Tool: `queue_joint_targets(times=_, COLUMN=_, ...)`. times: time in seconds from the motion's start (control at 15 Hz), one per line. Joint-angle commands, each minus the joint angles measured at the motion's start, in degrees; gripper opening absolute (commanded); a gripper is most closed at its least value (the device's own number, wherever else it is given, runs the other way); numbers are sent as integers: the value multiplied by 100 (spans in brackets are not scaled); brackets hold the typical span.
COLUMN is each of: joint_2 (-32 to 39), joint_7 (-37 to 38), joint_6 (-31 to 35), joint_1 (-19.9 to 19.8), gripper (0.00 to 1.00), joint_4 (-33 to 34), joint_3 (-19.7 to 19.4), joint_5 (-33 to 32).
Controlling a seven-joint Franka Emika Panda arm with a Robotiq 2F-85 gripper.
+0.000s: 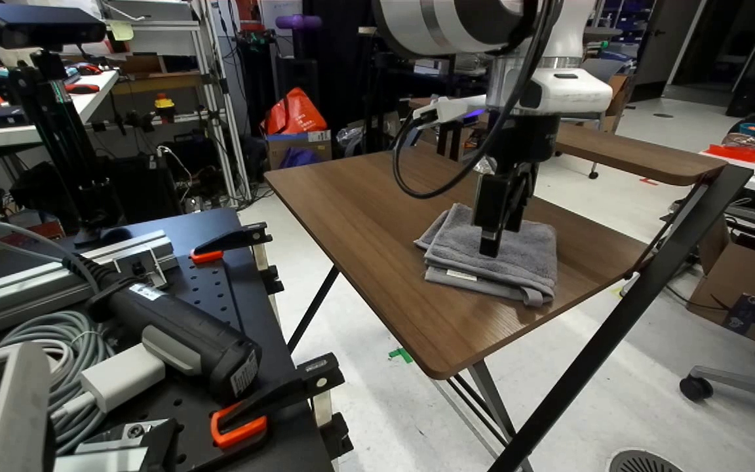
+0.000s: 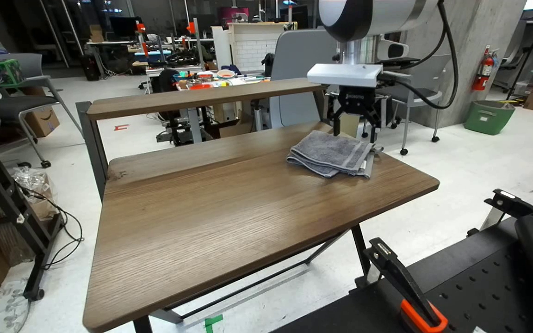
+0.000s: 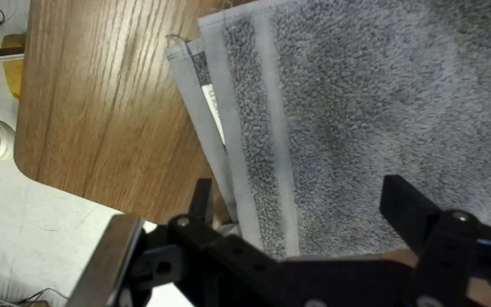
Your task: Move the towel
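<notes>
One folded grey terry towel point(image 1: 515, 267), in an exterior view, lies flat near an end of the brown wood-grain tabletop point(image 1: 364, 210), its layers stacked slightly askew and a pale label point(image 1: 461, 275) showing along an edge. The Robotiq gripper point(image 1: 502, 233) points straight down over it from the Franka arm point(image 1: 446, 26); the fingertips point(image 1: 490, 245) stand in front of the cloth along the line of sight, and whether they touch it cannot be told from here. Across a gap from the tabletop, a black perforated bench top point(image 1: 240, 288) carries a coiled grey cable point(image 1: 79, 337), a black cylindrical tool point(image 1: 184, 324) and two orange-handled clamps point(image 1: 299, 380).

In an exterior view with a green bin point(image 2: 488, 117) and a red fire extinguisher point(image 2: 483, 71) in the background, both fingers point(image 2: 336, 127) point down, well apart, one over the pile, the other near the labelled edge. A raised wooden shelf point(image 2: 211, 96) runs along the far side of the tabletop.

In the wrist view the fingers are spread wide and grip nothing: one stands over the pile, while the other is seen against the wood just beside the lowest layer. The label sits partly tucked between two hems, so only some of its letters show.
</notes>
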Motion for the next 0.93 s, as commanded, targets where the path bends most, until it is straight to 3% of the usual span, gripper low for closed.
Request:
queue_joint_targets(times=0.0, joint_2=457, joint_7=143, joint_6=-165, joint_1=101, gripper=100, joint_4=525, joint_3=-39, joint_5=-20)
queue_joint_targets(times=0.4, joint_2=1050, joint_7=7, joint_6=-347, joint_1=182, gripper=100, joint_4=1118, joint_3=143, joint_5=64)
queue_joint_targets(times=0.87, joint_2=1144, joint_7=-314, joint_6=-657, joint_1=536, gripper=100, joint_4=1457, joint_3=486, joint_5=3)
